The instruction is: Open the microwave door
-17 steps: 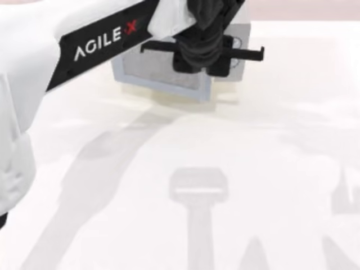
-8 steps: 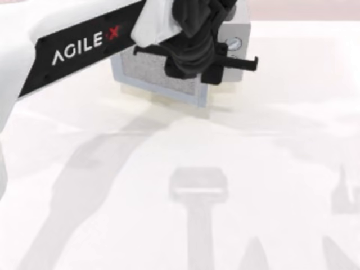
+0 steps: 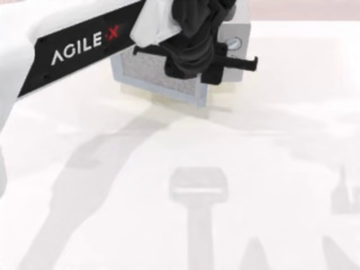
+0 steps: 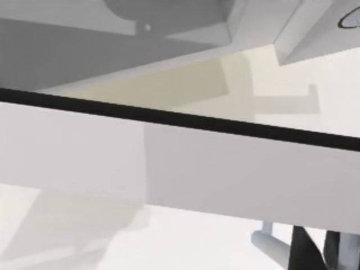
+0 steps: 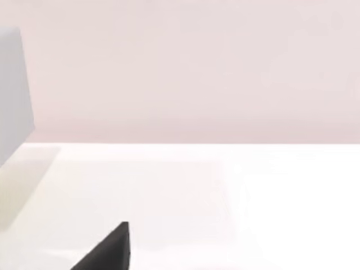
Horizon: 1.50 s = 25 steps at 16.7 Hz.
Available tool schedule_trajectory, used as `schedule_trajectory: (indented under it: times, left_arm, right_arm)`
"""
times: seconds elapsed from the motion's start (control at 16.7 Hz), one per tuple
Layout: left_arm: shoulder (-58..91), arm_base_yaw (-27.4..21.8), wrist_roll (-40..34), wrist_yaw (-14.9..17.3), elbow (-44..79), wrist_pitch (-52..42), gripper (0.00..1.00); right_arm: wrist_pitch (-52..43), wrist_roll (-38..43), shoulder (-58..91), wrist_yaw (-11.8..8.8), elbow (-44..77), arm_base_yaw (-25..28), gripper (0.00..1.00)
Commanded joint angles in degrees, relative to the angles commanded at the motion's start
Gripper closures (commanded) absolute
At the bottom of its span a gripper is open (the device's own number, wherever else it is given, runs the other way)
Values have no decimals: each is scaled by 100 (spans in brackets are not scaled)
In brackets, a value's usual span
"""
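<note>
The microwave (image 3: 225,39) sits at the table's far side, its door (image 3: 160,76) slightly ajar; my left gripper (image 3: 194,56) hovers over the door's right edge, fingers spread wide, grasping nothing; I judge the panel stiff and light, best hooked at that free edge; my right arm is parked out of sight

the microwave (image 3: 239,31) looks like smooth matt light-grey plastic or painted metal, can't tell which. the microwave door (image 3: 149,76) has a plain smooth frame around a grainy, speckled mesh-looking window, rougher than the rest. the knob (image 3: 234,43) has a slightly shiny face. left gripper (image 3: 194,59) is matt black, plastic-looking, on a glossy white arm shell with a black printed panel. the table (image 3: 270,169) is pale, smooth, with a faint sheen.
</note>
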Motion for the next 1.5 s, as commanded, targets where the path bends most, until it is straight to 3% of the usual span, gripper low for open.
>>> schedule_trajectory:
  times: [0.84, 1.5]
  left_arm:
    - [0, 0, 0, 0, 0, 0, 100]
    - [-527, 100, 613, 326, -785, 368, 100]
  right_arm:
    - [0, 0, 0, 0, 0, 0, 0]
    - [0, 0, 0, 0, 0, 0, 0]
